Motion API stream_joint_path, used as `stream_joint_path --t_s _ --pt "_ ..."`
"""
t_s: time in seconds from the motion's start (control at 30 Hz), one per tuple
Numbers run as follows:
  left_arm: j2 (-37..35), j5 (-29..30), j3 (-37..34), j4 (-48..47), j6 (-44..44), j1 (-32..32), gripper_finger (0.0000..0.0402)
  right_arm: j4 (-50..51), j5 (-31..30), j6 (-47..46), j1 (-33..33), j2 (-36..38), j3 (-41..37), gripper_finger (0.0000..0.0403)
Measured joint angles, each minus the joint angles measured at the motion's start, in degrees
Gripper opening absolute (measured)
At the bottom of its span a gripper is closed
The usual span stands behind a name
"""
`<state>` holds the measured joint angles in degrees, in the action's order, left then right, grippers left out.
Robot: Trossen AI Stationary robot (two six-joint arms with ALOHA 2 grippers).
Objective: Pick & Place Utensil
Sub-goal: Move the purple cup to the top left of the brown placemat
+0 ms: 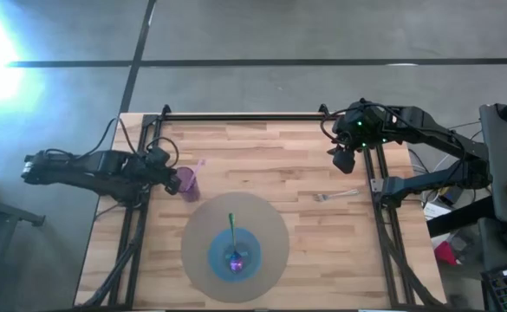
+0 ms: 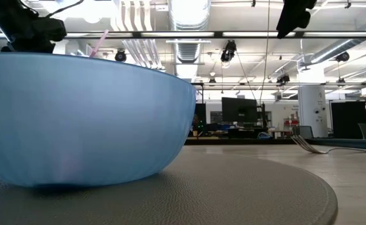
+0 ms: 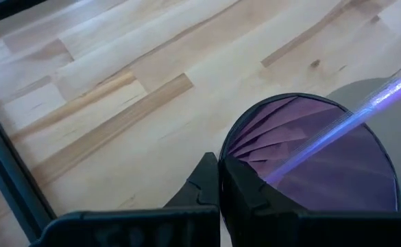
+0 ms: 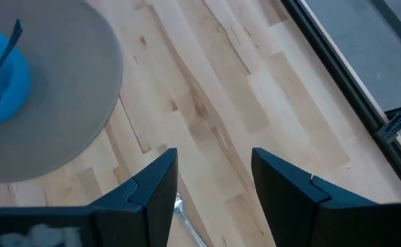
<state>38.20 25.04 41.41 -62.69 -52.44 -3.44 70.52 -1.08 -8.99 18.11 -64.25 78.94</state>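
Note:
A purple pleated cup (image 1: 188, 184) (image 3: 317, 158) with a pink straw (image 1: 198, 167) (image 3: 351, 123) stands off the grey mat's far left edge. My left gripper (image 1: 171, 178) (image 3: 219, 185) is shut on this cup. In the low view the bowl hides the cup, so I cannot tell whether it is lifted. A metal fork (image 1: 335, 196) (image 2: 308, 145) (image 4: 181, 206) lies flat on the wood to the right of the mat. My right gripper (image 1: 341, 160) (image 4: 214, 185) hangs open above the table, just beyond the fork, touching nothing. My left gripper holds the purple cup by its rim wall (image 3: 222, 154) on the side toward the table's left edge. One finger (image 3: 251, 192) is inside the cup and the other (image 3: 203, 185) outside, the wall pinched between them. The fingers come from the left, slanting down. The cup stays upright.
A round grey mat (image 1: 266, 225) (image 2: 245, 187) (image 4: 70, 103) lies at the table's near middle. On it sits a blue bowl (image 1: 234, 254) (image 2: 76, 119) (image 4: 1, 82) with a spoon (image 1: 231, 230) (image 4: 5, 51) in it. Bare wood lies between the mat and the fork.

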Motion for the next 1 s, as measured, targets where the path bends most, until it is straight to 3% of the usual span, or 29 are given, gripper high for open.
stream_joint_path --t_s 0.8,1.0 --pt "0.11 -2.65 -0.49 0.0 -0.24 0.0 0.0026 -0.02 -0.02 -0.02 0.0 0.0 0.0 0.0183" --pt "0.24 -2.31 -0.49 0.04 0.02 0.0 0.0051 -0.02 -0.02 0.0 0.0 0.0 0.0 0.0183"
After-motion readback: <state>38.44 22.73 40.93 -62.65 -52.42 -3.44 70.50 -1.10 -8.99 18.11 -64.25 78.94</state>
